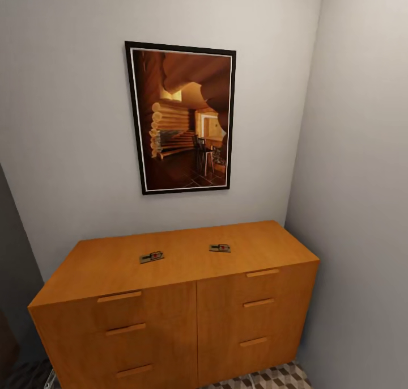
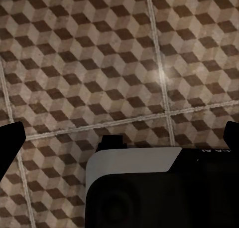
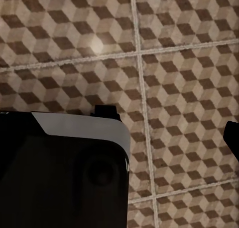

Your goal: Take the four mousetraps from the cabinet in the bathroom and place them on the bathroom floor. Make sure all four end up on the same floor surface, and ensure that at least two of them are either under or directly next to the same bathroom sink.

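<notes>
The orange-brown cabinet (image 1: 170, 315) with six drawers stands against the wall in the head view. Two mousetraps lie flat on its top, one left of centre (image 1: 152, 257) and one right of centre (image 1: 220, 248). Both are small tan boards with dark metal parts. The drawers are all closed. A strip of the cube-patterned bathroom floor (image 1: 266, 377) shows below the cabinet. My left gripper (image 2: 119, 138) hangs over the floor tiles (image 2: 99, 63), fingertips (image 2: 10, 143) spread wide and empty. In the right wrist view one fingertip (image 3: 233, 138) shows far out over the tiles (image 3: 174, 88). The sink is out of view.
A framed picture (image 1: 181, 117) hangs above the cabinet. A grey wall (image 1: 357, 179) closes the corner right of the cabinet. A dark panel (image 1: 11, 264) stands at the left. My own dark-and-white base (image 2: 159, 188) (image 3: 59, 168) sits under both wrists.
</notes>
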Controlling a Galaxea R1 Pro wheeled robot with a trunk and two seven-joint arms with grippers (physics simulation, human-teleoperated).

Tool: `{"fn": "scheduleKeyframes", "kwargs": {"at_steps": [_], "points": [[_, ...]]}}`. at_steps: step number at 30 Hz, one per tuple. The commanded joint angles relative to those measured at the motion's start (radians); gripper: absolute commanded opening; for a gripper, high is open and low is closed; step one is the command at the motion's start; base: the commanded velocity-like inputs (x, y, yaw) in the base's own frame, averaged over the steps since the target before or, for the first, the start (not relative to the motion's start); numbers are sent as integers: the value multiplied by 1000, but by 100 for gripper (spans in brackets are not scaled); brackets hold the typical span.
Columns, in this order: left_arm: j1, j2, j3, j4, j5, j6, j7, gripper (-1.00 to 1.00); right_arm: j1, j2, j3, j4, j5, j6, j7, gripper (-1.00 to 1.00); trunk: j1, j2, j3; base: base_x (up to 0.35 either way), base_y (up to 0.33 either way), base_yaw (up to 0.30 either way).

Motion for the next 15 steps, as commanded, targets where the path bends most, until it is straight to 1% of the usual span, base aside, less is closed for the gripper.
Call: {"fn": "scheduleKeyframes", "kwargs": {"at_steps": [1,15], "points": [[-1,0,-9,1,8,-3,3,100,-1,0,8,3,-9,-7,-1,100,0,-1,-1,0,0,0],[-1,0,-9,1,7,-3,3,100,-1,1,8,3,-9,-11,-1,100,0,-1,-1,0,0,0]]}}
